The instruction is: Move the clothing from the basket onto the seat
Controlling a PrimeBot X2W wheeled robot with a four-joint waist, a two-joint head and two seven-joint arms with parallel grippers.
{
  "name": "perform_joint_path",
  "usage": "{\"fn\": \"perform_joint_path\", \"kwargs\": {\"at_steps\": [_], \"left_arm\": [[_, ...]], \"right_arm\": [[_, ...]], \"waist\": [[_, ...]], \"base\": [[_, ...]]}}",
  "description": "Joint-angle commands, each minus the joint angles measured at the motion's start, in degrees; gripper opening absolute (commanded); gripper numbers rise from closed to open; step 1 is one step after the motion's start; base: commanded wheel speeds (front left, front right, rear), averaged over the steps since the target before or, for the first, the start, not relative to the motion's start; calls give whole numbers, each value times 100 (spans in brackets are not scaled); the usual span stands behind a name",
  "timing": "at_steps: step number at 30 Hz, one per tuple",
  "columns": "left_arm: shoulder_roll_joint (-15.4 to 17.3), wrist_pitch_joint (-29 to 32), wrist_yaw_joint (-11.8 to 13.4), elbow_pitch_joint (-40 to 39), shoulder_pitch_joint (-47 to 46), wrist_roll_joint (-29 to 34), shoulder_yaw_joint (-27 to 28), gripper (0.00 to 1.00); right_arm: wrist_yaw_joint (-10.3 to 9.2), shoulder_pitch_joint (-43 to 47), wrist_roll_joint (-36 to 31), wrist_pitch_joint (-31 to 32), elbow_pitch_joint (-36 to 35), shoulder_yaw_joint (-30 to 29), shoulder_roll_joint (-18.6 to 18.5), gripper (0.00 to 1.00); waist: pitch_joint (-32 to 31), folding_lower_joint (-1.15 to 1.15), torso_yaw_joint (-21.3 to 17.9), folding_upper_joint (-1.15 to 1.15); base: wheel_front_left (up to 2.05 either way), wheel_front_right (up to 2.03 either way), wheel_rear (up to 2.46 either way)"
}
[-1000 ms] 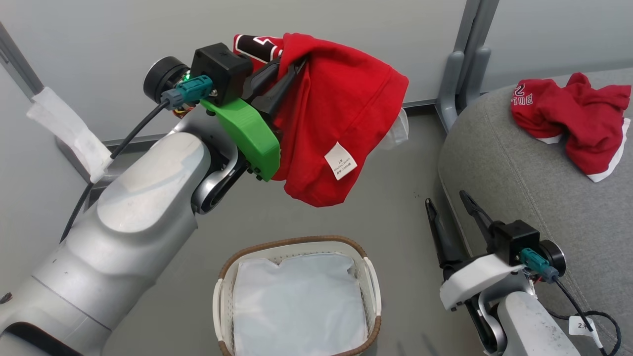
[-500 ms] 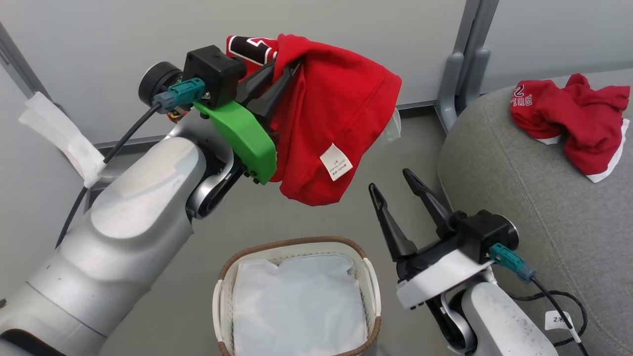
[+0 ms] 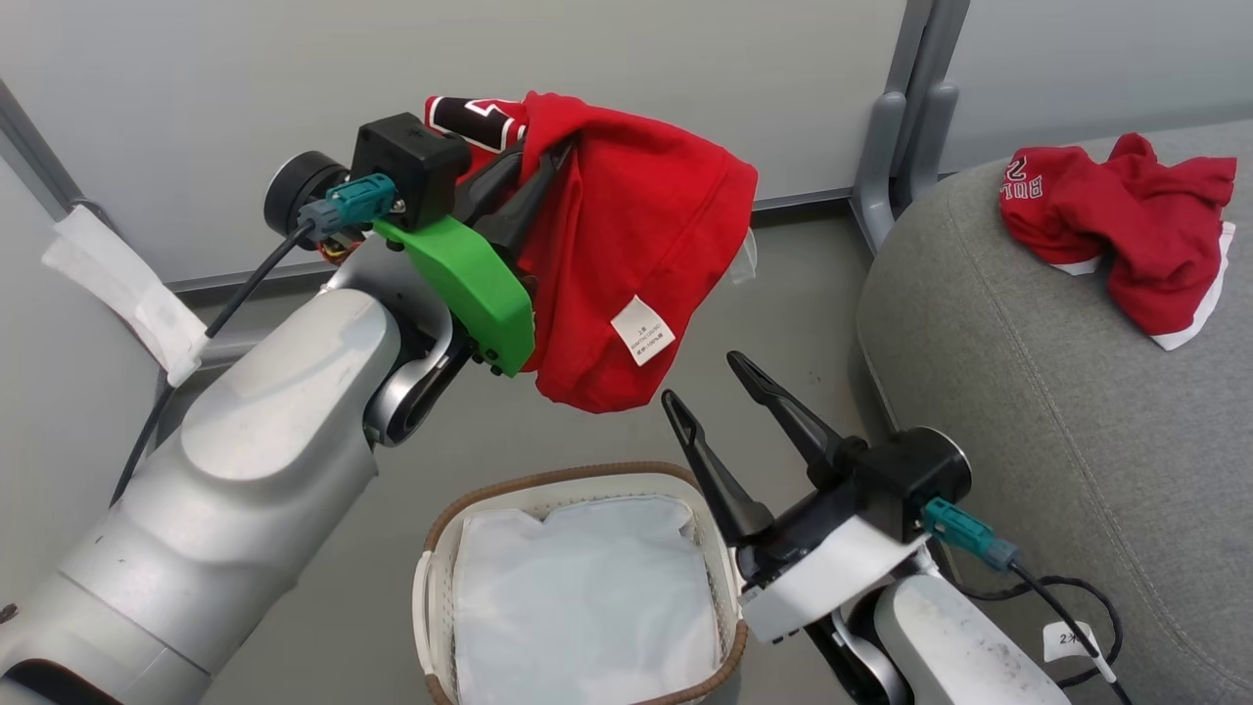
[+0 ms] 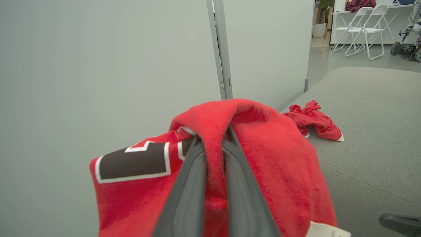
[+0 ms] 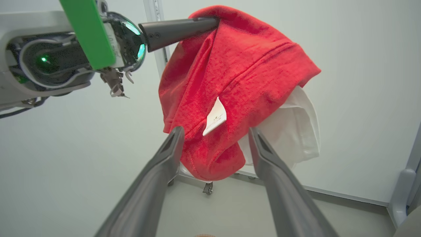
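Red clothing (image 3: 636, 225) pinched, left gripper (image 3: 560, 157); right gripper (image 3: 703, 380) spread (right wrist reveals white trim (image 5: 289, 128))

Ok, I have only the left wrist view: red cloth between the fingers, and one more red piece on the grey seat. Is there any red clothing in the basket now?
Observer: No. In the head view the basket holds its white liner and no red piece.
Operator: Good. At my bottom right corner I see a dark tip. What is it?
Observer: That is the right gripper. It is open and empty, with its fingers pointing up toward the hanging garment.
Operator: What is on the far side of the cloth?
Observer: In the right wrist view a white part hangs behind the red.
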Motion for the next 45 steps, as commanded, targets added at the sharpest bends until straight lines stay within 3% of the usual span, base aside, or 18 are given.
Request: {"fn": "perform_joint_path", "kwargs": {"at_steps": [1,18,25,26,29,30,43,44,45], "left_arm": [[-15,-18,14,-24,-7,-16,-8,0],[-205,91,-11,-548,-142,-63,-152,0],[-150,111,30,-703,-122,-93,-165,0],[-133,108,50,-717,-112,-104,-153,0],[-87,99,85,-708,-60,-137,-114,0],[-66,94,103,-682,-34,-148,-96,0],[216,-72,199,-203,226,-314,71,0],[222,-104,203,-171,251,-321,79,2],[225,-130,198,-140,271,-320,75,28]], "right_arm": [[-6,-115,152,6,134,-41,-22,100],[-6,-1582,808,-90,2053,713,-22,100],[-6,-1883,1113,-124,2475,990,-21,100],[-6,-1922,1154,-129,2488,1038,-22,55],[-6,-2007,1170,-131,2421,1081,-21,9],[-6,-2020,1129,-132,2369,1058,-22,0],[-6,-1731,560,-134,1780,473,-21,0],[-6,-1730,514,-134,1717,408,-20,0],[-6,-1728,469,-134,1667,353,-21,0]], "waist": [[40,0,20,0],[261,0,271,0],[274,0,338,0],[280,0,338,0],[300,0,325,0],[308,0,313,0],[396,0,94,0],[402,0,79,0],[408,0,69,0]], "base": [[0,0,0],[0,0,0],[0,0,0],[0,0,0],[0,0,0],[0,0,0],[0,0,0],[0,0,0],[0,0,0]]}}
